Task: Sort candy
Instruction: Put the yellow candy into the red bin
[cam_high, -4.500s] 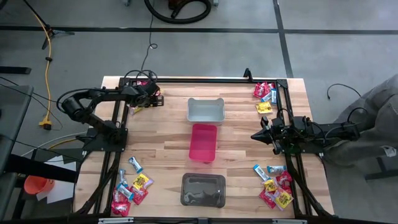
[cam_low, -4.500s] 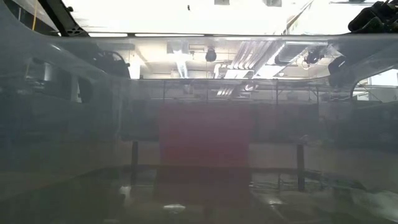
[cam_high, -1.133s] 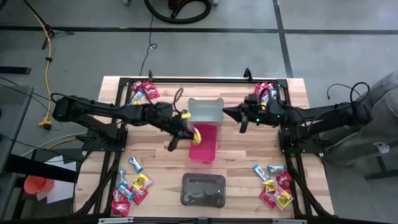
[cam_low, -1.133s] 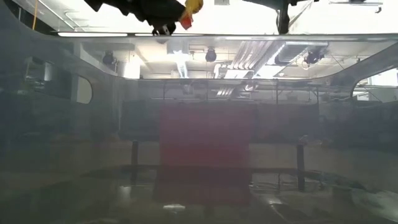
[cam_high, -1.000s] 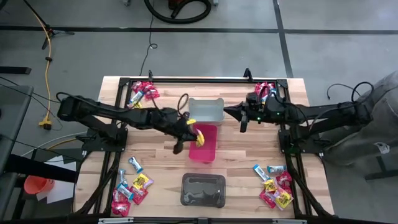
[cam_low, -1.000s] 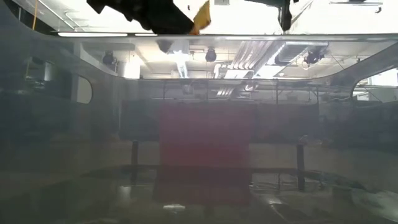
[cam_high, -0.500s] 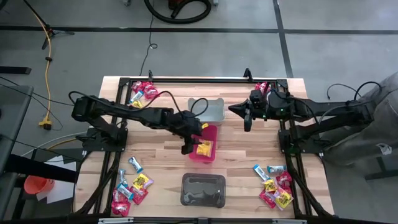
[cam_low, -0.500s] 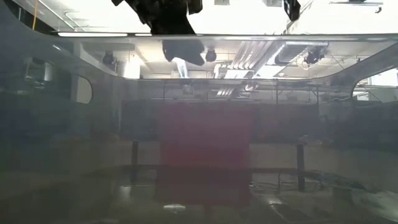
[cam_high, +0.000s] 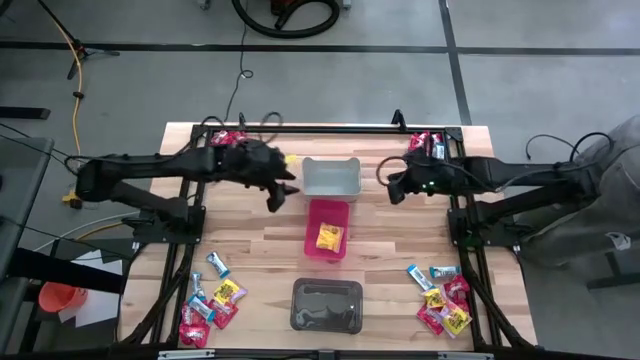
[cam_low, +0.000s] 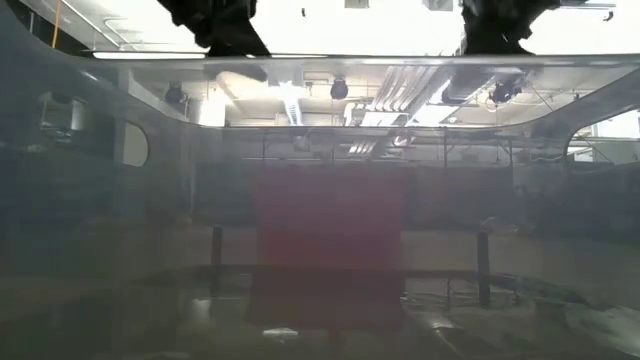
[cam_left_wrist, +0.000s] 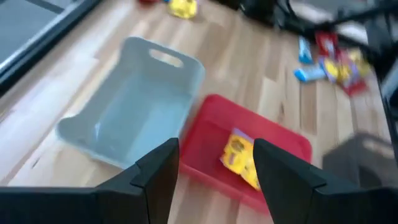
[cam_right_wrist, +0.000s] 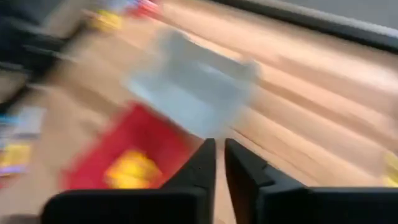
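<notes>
A yellow candy packet (cam_high: 329, 237) (cam_left_wrist: 239, 157) lies flat on the floor of the pink bin (cam_high: 313, 222) at the table's middle. The grey bin (cam_high: 330, 177) stands behind it, and the dark bin (cam_high: 326, 305) in front. My left gripper (cam_high: 282, 192) (cam_left_wrist: 214, 168) hangs open above the table, left of the grey bin, with nothing between its fingers. My right gripper (cam_high: 386, 187) (cam_right_wrist: 220, 163) hangs to the right of the grey bin, shut and holding nothing. Piles of red, yellow and blue-and-white candy lie at the corners.
Candy piles lie at the far left (cam_high: 228, 142), near left (cam_high: 210, 300), far right (cam_high: 425, 148) and near right (cam_high: 442, 300) corners. A black frame (cam_high: 330, 128) runs along the table's far edge. Bare wood lies between the bins and the piles.
My left gripper has carried the yellow candy over the pink bin, opened and let it go. The candy has fallen and now lies in the pink bin. The open gripper has then drawn back toward the table's far left. My right gripper has turned and moved back toward the table's far edge.
</notes>
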